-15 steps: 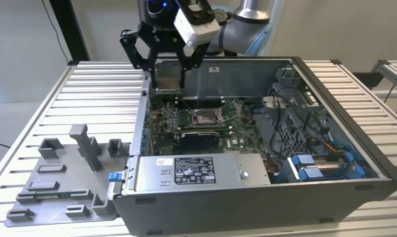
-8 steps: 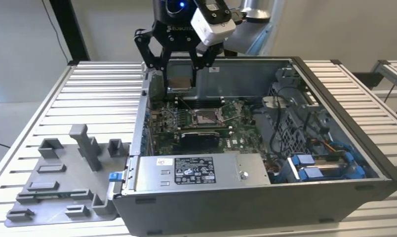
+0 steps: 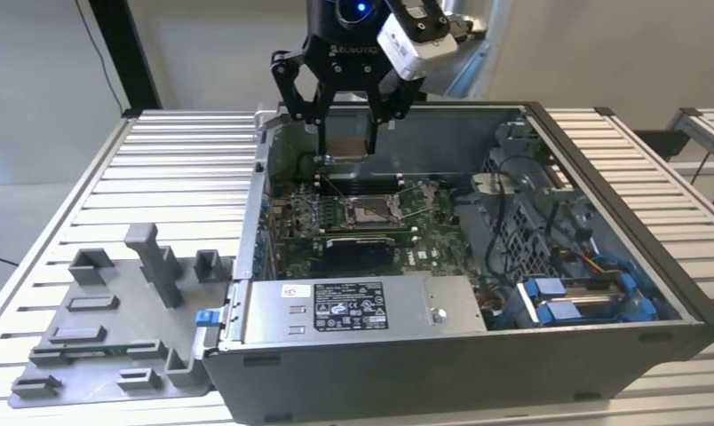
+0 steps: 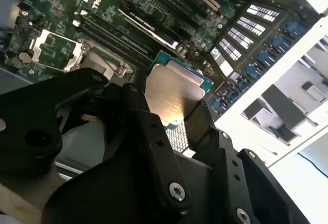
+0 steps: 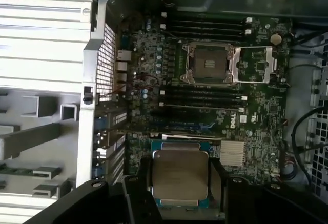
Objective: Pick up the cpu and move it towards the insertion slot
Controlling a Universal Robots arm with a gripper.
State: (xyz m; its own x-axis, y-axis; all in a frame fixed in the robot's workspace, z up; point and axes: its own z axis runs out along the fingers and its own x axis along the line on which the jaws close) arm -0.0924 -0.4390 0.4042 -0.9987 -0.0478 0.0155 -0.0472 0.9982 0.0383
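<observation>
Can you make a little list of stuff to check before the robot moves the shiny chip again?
1. Chip held between the fingers: ok.
2. Gripper lifted above the board, inside the open computer case: ok.
3. Slot open, its metal flap folded aside: ok.
4. Chip over the slot: not ok, it sits off to one side in the first wrist view.
5. Chip turned the right way for the slot: cannot tell.

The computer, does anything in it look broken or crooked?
Nothing stands out. The gripper holds the cpu flat above the open case, and the insertion slot sits open and undamaged on the board.
</observation>
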